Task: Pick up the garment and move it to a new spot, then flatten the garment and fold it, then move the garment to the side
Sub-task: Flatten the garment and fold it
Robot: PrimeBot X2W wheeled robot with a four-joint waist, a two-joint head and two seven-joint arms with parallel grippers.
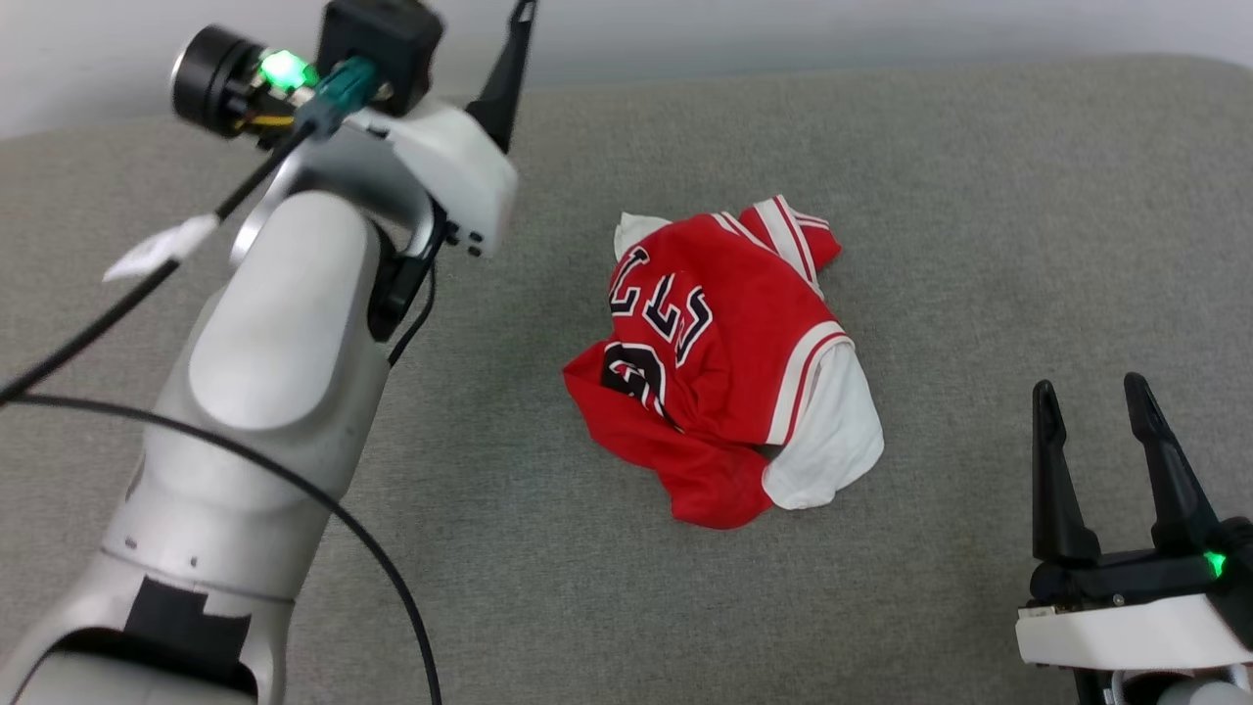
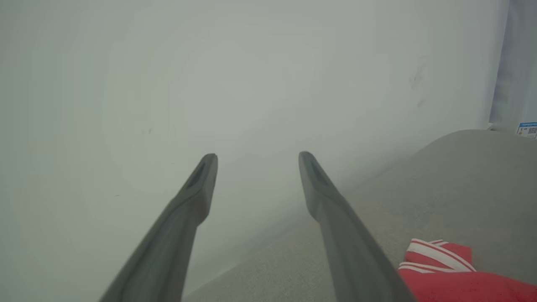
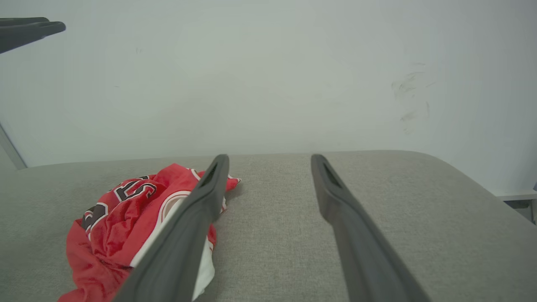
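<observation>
Head view has the garment [image 1: 724, 362] crumpled mid-surface [image 1: 979, 245], black lettering up; left wrist view catches its striped edge. Well apart from the cloth, the raised left gripper [image 2: 256, 157] and raised right gripper [image 1: 1090, 384] are spread, empty.

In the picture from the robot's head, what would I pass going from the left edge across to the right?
left arm, pale and raised → garment, a crumpled red and white heap → right gripper, its two dark fingers apart and holding nothing.
</observation>
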